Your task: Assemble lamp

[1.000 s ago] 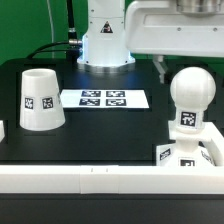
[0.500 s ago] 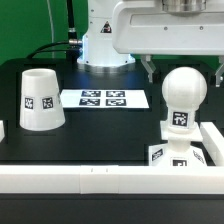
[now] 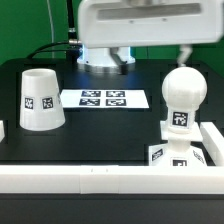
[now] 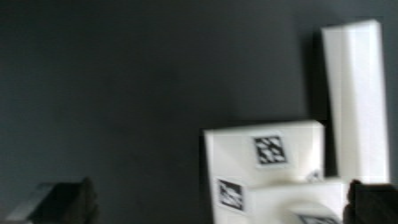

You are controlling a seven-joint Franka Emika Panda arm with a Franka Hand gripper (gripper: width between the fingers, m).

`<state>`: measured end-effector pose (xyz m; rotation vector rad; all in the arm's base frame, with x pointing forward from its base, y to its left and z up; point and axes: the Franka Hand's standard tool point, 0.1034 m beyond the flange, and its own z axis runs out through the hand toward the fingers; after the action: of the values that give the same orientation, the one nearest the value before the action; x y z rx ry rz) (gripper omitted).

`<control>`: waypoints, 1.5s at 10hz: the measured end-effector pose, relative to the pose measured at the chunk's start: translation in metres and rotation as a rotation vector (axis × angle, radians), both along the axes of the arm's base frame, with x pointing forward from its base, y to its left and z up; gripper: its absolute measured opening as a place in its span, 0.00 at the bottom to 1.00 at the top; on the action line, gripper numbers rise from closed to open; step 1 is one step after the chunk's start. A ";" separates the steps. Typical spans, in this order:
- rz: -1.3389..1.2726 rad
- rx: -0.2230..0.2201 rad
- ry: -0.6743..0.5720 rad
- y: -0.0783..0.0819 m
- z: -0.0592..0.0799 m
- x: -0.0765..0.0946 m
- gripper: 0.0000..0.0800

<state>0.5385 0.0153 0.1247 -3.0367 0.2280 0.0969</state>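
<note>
A: Going from the exterior view's left: where does each part sit?

B: The shade (image 3: 40, 98) stands wide mouth down on the black desk (image 3: 100, 135), well apart from the rest. The marker board (image 3: 104, 98) lies flat between it and the other parts. At the exterior view's right the bulb (image 3: 184, 100) stands upright on the base (image 3: 176, 157), right by the white rail (image 3: 214, 140).

A: And the end effector?

B: In the exterior view only the arm's white body crosses the top, with a pale grey finger (image 3: 184, 56) hanging just above the bulb's head and a darker one further left. The wrist view shows two dark fingers (image 4: 64, 200) at either side of the picture, set wide, with nothing between them: it holds nothing.

A: So which way is the shade from it?

B: Far off toward the exterior view's left, across the marker board. The shade's long axis is vertical (narrow end up), so I judge a grasp from above at the top would suit it.

A: Room enough?

B: The desk around the shade is bare and flat. The bulb's end is tighter, with the rail close beside the base.
</note>
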 end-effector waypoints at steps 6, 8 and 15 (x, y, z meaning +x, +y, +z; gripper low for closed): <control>0.060 -0.012 -0.019 -0.058 -0.002 -0.023 0.87; 0.084 -0.012 -0.010 -0.062 -0.006 -0.030 0.87; 0.175 -0.006 -0.006 -0.120 -0.008 -0.085 0.87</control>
<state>0.4535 -0.1045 0.1163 -3.0567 -0.0382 0.1004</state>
